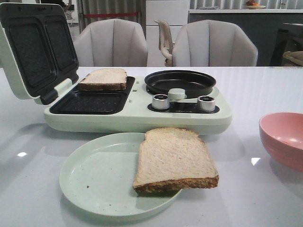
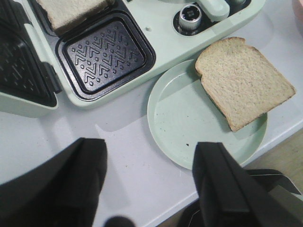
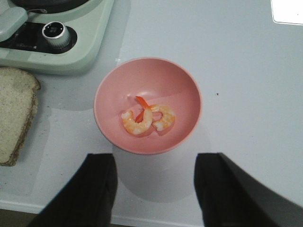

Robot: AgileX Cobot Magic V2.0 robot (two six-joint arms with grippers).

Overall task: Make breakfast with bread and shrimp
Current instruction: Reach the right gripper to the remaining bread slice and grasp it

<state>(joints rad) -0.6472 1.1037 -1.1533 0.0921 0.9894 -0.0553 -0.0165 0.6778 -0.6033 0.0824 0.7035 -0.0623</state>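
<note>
One bread slice (image 1: 175,160) lies on the right side of a pale green plate (image 1: 90,182) in front of the breakfast maker; it also shows in the left wrist view (image 2: 244,80) and the right wrist view (image 3: 14,113). A second bread slice (image 1: 104,78) rests on the far sandwich plate (image 2: 71,12). Two shrimp (image 3: 147,117) lie in the pink bowl (image 3: 113,94), at the right in the front view (image 1: 284,137). My left gripper (image 2: 151,175) is open and empty above the table's front edge near the plate (image 2: 175,118). My right gripper (image 3: 155,184) is open and empty, just short of the bowl.
The pale green breakfast maker (image 1: 137,118) has its lid (image 1: 33,52) open at the left, a bare near sandwich plate (image 2: 106,56), a black frying pan (image 1: 180,81) and two knobs (image 1: 160,101). Chairs stand behind the table.
</note>
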